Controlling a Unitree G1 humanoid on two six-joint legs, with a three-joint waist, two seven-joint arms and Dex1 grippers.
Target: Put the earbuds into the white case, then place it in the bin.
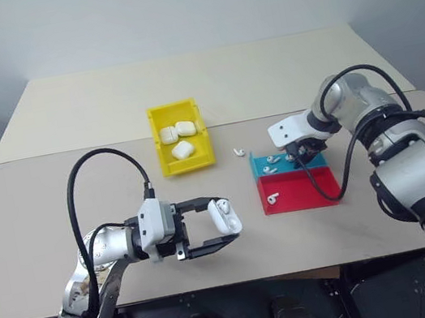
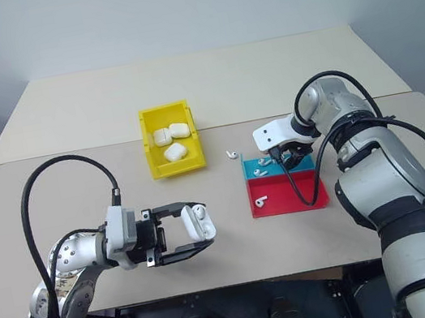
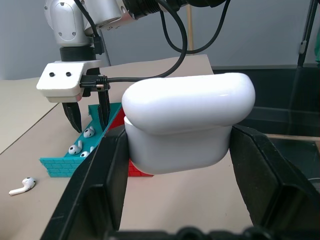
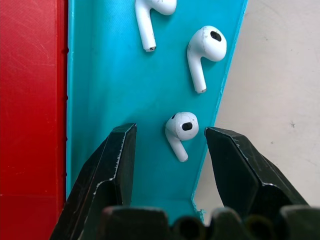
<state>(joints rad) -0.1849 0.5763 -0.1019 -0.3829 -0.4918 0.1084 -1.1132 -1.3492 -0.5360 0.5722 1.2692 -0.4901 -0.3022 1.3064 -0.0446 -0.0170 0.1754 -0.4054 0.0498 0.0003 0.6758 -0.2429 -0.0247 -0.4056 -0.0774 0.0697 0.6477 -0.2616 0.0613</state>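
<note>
From the left eye view, the left gripper point(image 1: 226, 224) clamps the white case point(image 1: 224, 215) with its lid up, low and left of centre. The right gripper point(image 1: 303, 152) dips over the blue half of the tray point(image 1: 298, 187) at about three o'clock from the case. The yellow bin point(image 1: 181, 148), at twelve o'clock from the case, holds three more cases. One stray earbud point(image 1: 239, 153) lies on the table beside the tray.

In the left wrist view the case looks glossy and rounded; it could slide between the pads if jolted.

In the right wrist view the fingers stand half apart around an earbud point(image 4: 180, 130) near the tray's blue wall. Closing may catch that wall, or pinch the smooth bud off-centre and flick it away.
</note>
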